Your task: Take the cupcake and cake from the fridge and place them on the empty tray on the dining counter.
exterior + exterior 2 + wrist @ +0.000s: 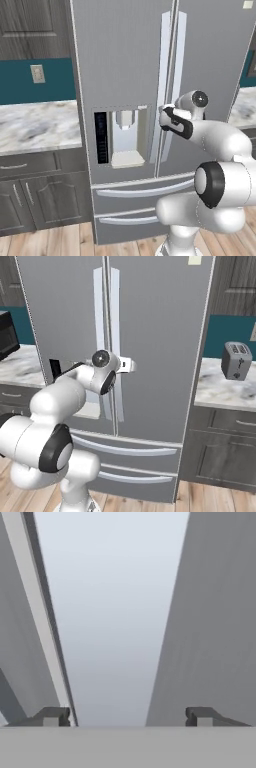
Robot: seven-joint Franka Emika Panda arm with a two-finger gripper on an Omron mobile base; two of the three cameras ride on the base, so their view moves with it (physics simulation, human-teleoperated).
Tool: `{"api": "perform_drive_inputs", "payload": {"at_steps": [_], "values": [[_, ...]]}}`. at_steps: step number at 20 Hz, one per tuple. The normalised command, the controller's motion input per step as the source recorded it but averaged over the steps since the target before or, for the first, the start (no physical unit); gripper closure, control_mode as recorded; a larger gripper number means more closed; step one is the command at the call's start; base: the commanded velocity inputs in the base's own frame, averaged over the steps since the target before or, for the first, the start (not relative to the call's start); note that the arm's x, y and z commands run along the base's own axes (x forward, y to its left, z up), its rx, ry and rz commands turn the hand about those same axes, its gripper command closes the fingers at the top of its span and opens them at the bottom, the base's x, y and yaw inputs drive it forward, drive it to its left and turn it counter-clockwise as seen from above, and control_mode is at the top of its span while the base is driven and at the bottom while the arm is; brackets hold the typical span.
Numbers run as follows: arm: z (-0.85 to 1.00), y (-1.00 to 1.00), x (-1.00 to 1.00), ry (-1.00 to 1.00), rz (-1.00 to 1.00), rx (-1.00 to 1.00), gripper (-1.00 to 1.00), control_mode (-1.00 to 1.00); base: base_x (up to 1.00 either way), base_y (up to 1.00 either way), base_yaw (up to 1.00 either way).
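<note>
— Kitchen cabinets and marble wall counters are flanking the fridge, and both its doors are sitting shut. How far is the job getting?

— Barely starting, I judge. The gripper is reaching at the right door's long handle, jaws apart on either side of it, not clamping. Cupcake and cake are presumably waiting inside; opening, fetching and carrying to the tray are all remaining.
</note>
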Motion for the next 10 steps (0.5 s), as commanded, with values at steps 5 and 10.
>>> {"api": "perform_drive_inputs", "payload": {"at_steps": [5,10], "values": [[-0.19,-0.19,0.46,0.00,-0.01,0.00,1.00,-1.00,0.00,0.00,0.00],[0.00,-0.79,-0.01,0.00,-0.11,0.00,1.00,-1.00,0.00,0.00,0.00]]}}
